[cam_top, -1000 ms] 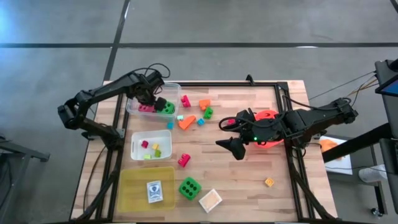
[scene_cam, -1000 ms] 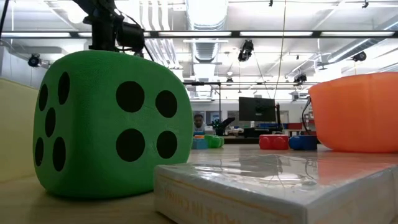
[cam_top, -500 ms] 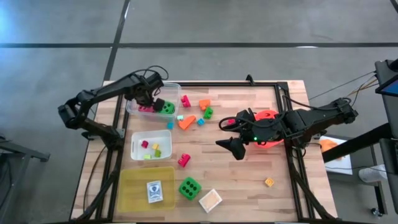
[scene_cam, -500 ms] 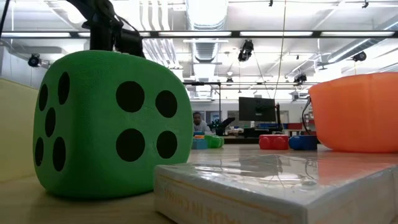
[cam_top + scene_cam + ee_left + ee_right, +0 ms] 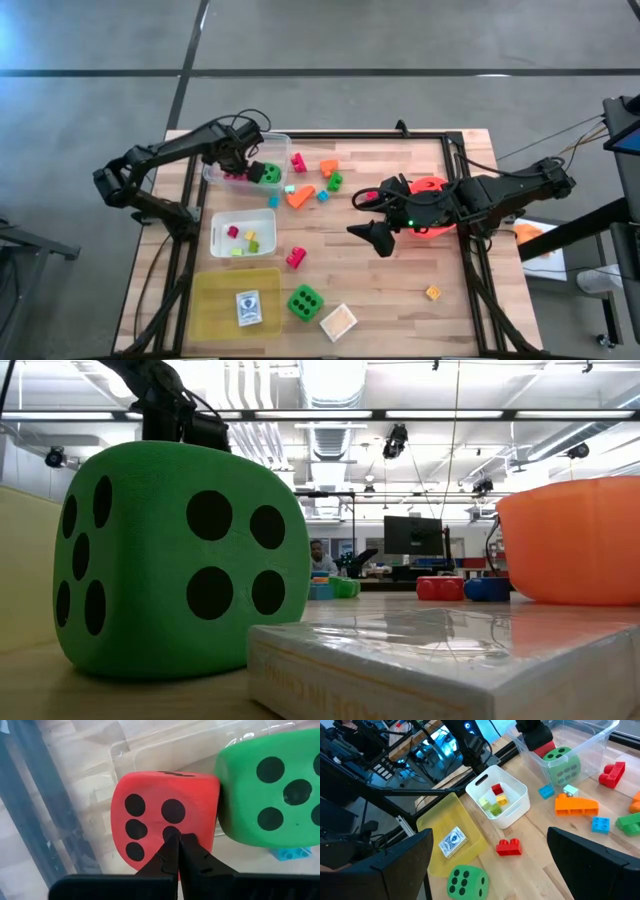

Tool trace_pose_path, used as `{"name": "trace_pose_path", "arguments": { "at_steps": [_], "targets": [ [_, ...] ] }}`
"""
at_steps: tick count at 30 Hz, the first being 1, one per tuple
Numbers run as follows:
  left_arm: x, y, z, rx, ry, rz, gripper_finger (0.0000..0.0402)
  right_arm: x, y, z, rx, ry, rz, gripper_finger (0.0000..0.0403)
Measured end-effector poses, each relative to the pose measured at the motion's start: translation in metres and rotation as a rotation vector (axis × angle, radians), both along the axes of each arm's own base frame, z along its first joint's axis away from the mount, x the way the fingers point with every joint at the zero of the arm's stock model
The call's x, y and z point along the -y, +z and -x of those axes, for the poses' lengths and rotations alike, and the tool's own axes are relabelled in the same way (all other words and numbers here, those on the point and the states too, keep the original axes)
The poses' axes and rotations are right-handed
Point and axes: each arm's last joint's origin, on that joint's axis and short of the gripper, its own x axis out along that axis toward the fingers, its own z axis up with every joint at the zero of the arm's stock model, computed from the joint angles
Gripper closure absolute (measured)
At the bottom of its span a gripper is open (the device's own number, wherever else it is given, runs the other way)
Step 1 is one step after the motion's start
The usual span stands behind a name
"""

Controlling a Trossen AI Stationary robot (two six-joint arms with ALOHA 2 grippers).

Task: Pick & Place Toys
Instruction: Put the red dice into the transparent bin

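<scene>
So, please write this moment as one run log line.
left claw: shut, over red die in clear tub | right claw: open, waiting mid-table

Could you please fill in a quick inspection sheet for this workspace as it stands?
Surface: wooden table.
Job's things: red die and green die in the clear tub; another green die near the yellow tray; loose blocks mid-table.
Clutter: orange bucket; white bin with small blocks.
Grippers: left gripper shut, empty, over the red die; right gripper open, mid-table.
Cables: along both arms.
Surroundings: grey floor.
</scene>
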Motion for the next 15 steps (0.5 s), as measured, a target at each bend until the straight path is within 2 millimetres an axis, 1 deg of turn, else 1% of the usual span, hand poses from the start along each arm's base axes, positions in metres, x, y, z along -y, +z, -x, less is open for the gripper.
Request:
{"name": "trace_pose_path", "arguments": {
  "at_steps": [15],
  "targets": [
    [-0.0002,-0.0026,-0.0012,0.030,-0.002,0.009,0.0401,-0.0001,0.0008,-0.0004,0.009,-0.001,-0.005,0.0020]
  ]
}}
